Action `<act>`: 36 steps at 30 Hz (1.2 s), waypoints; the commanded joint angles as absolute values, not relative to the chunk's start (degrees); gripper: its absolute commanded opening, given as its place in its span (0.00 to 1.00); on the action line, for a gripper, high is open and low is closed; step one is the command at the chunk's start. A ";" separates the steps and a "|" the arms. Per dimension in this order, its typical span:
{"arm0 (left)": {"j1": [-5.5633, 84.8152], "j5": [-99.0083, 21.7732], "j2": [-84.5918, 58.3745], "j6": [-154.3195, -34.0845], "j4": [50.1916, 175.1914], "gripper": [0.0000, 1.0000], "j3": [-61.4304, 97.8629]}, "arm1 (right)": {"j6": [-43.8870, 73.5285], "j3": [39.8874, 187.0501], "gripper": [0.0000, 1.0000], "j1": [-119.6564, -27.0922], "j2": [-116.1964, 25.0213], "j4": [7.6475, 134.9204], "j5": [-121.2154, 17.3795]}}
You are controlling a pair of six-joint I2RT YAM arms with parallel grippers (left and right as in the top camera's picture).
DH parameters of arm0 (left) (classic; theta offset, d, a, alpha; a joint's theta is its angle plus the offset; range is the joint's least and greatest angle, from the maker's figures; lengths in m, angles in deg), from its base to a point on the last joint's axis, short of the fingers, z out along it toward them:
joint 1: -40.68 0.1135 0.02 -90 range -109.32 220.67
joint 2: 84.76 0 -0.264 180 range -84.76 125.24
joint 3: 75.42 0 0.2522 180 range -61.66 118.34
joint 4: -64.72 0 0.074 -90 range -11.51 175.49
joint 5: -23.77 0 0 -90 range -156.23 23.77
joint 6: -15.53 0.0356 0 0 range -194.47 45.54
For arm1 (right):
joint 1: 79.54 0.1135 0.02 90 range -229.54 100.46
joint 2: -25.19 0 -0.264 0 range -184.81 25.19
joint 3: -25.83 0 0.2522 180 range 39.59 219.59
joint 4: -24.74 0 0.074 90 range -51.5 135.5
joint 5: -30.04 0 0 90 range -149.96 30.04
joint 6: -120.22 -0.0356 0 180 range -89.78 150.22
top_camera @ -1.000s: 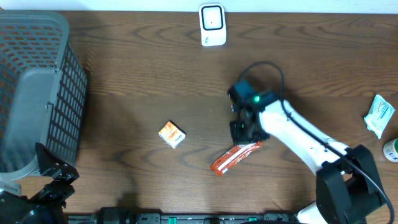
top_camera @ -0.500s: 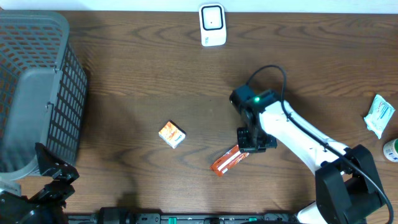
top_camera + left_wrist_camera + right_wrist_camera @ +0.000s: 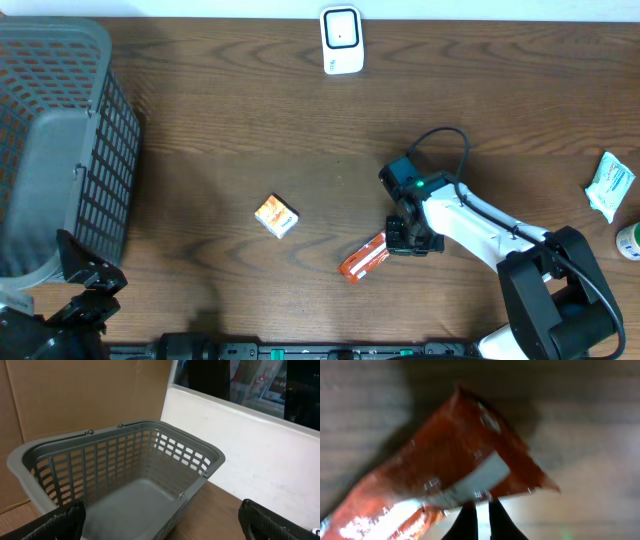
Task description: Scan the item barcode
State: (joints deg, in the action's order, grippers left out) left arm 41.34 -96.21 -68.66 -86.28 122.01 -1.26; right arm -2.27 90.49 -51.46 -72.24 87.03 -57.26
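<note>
Right tool on blurred orange packet

Orange-red foil packet — lying flat, diagonal — white label patch up.

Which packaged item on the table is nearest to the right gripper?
The red-orange packet, just beside the right gripper; the small orange box and white packet lie apart.

Nothing legible anywhere: the orange-red packet carries a white label strip, but it's blurred past reading. Print on the small orange box and the white-green sachet is far too tiny, and the faint pale characters behind the glass won't resolve either
</note>
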 commanded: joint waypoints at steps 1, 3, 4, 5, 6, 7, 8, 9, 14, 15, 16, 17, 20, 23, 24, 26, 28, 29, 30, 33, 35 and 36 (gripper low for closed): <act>41.47 -96.74 -69.05 -86.19 121.99 0.98 -1.52 | -3.21 89.09 0.06 -52.18 -72.44 84.47 -56.10; 41.47 -96.74 -69.05 -86.19 121.99 0.98 -1.52 | -2.95 89.09 0.05 -52.18 -72.44 82.11 -55.71; 41.47 -96.74 -69.05 -86.19 122.01 0.98 -1.52 | -2.25 89.09 0.05 -52.18 -72.44 80.32 -55.14; 41.47 -96.74 -69.05 -86.19 122.01 0.98 -1.52 | -0.35 89.09 0.05 -52.18 -72.44 77.70 -54.09; 41.47 -96.74 -69.05 -86.19 121.99 0.98 -1.52 | 1.42 89.09 0.06 -52.18 -72.44 75.29 -53.20; 41.47 -96.74 -69.05 -86.19 121.99 0.98 -1.52 | 2.52 89.15 0.06 -52.21 -72.44 72.72 -52.54; 41.47 -96.74 -69.05 -86.19 122.01 0.98 -1.52 | 2.67 89.28 0.07 -52.25 -72.44 71.14 -52.26; 41.47 -96.74 -69.05 -86.19 121.99 0.98 -1.52 | 2.65 89.46 0.07 -52.36 -72.44 69.09 -51.69; 41.47 -96.74 -69.05 -86.19 122.01 0.98 -1.52 | 6.08 89.63 0.09 -53.19 -72.44 59.12 -42.97; 41.47 -96.74 -69.05 -86.19 121.99 0.98 -1.52 | 6.12 89.94 0.09 -53.30 -72.42 58.57 -42.20; 41.47 -96.74 -69.05 -86.19 122.01 0.98 -1.52 | 6.14 90.55 0.17 -53.45 -72.42 58.79 -41.66; 41.47 -96.74 -69.05 -86.19 122.01 0.98 -1.52 | 6.12 91.32 0.31 -53.65 -72.42 59.65 -40.61; 41.47 -96.74 -69.05 -86.19 122.01 0.98 -1.52 | 6.82 94.86 0.66 -54.68 -72.18 65.50 -33.63; 41.47 -96.74 -69.05 -86.19 122.01 0.98 -1.52 | 10.56 98.09 0.81 -55.75 -71.85 73.83 -27.89; 41.47 -96.74 -69.05 -86.19 122.01 0.98 -1.52 | 11.39 98.70 0.95 -56.05 -71.80 77.35 -28.02; 41.47 -96.74 -69.05 -86.19 122.01 0.98 -1.52 | 12.24 98.62 0.99 -56.31 -71.83 80.56 -28.17; 41.47 -96.74 -69.05 -86.19 122.01 0.98 -1.52 | 13.47 97.81 0.99 -56.23 -71.89 82.97 -28.17; 41.47 -96.74 -69.05 -86.19 121.99 0.98 -1.52 | 13.57 97.20 0.99 -56.12 -71.89 83.58 -28.17; 41.47 -96.74 -69.05 -86.19 121.99 0.98 -1.52 | 13.55 96.41 0.99 -55.97 -71.89 83.71 -28.15; 41.47 -96.74 -69.05 -86.19 121.99 0.98 -1.52 | 11.56 93.00 0.99 -55.77 -71.89 81.41 -28.04; 41.47 -96.74 -69.05 -86.19 122.01 0.98 -1.52 | 10.14 90.70 0.99 -55.77 -71.89 79.36 -27.86; 41.47 -96.74 -69.05 -86.19 122.01 0.98 -1.52 | 9.53 89.70 0.99 -55.77 -71.89 78.53 -27.89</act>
